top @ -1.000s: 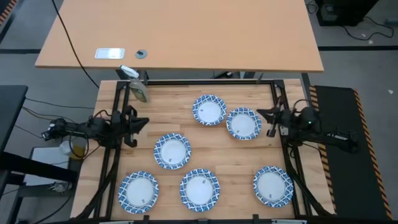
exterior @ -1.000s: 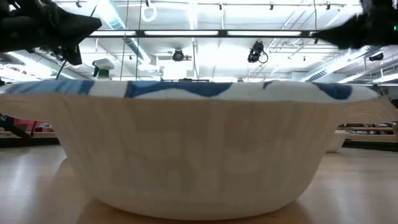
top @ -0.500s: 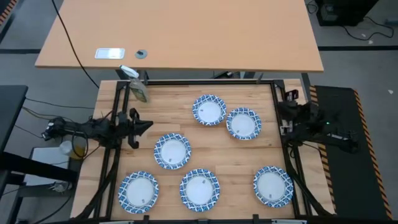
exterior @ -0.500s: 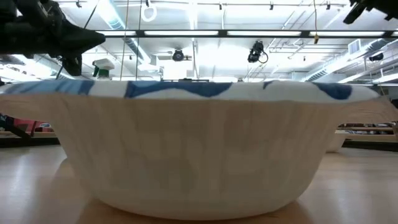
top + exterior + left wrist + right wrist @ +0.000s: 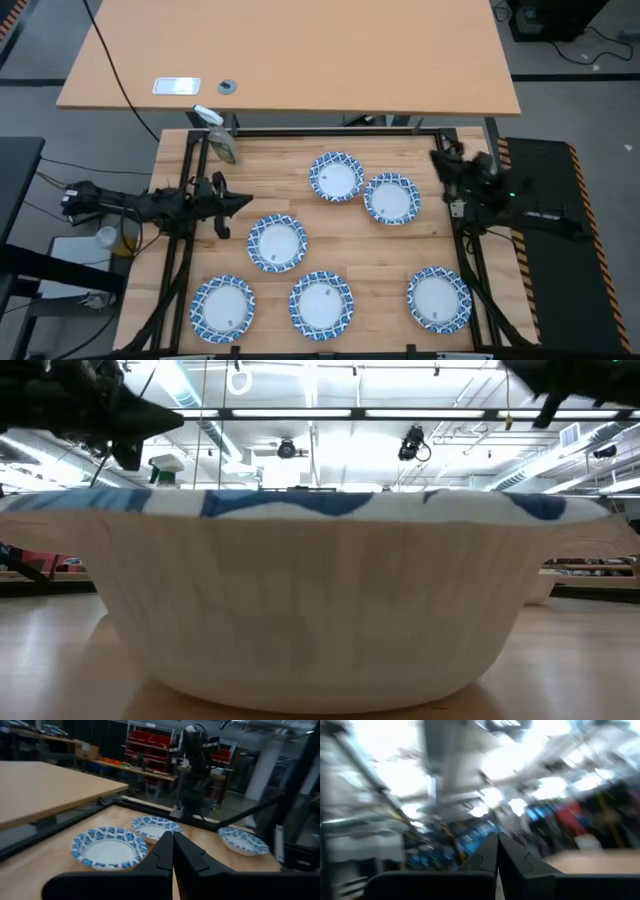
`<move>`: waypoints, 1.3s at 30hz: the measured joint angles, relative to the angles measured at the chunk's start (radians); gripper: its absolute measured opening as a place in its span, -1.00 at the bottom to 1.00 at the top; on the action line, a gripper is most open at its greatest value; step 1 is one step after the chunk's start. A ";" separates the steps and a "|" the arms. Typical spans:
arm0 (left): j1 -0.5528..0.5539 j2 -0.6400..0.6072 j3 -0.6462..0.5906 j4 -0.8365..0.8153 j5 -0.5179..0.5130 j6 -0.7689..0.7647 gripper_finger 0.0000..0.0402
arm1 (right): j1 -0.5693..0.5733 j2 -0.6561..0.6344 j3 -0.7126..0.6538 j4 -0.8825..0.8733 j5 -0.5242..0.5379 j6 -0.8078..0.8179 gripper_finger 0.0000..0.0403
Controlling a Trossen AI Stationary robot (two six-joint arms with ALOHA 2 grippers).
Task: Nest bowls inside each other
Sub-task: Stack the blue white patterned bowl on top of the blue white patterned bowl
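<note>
White-centred bowls (image 5: 277, 243) w/ blue-white geometric rims; light wood table (image 5: 360, 250); black arms.

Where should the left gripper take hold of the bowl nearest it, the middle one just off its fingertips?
Probably by the patterned rim of that bowl, on the edge facing the left gripper. The bowl sits upright, flat and alone on the table, so its thin flared rim is the only pinchable part. The shut fingers must open first, then come down over the near edge.
</note>
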 joint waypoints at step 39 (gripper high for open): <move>0.187 0.607 0.354 -0.655 0.250 -0.218 -0.06 | 0.141 1.065 0.513 -0.393 -0.237 -0.011 -0.11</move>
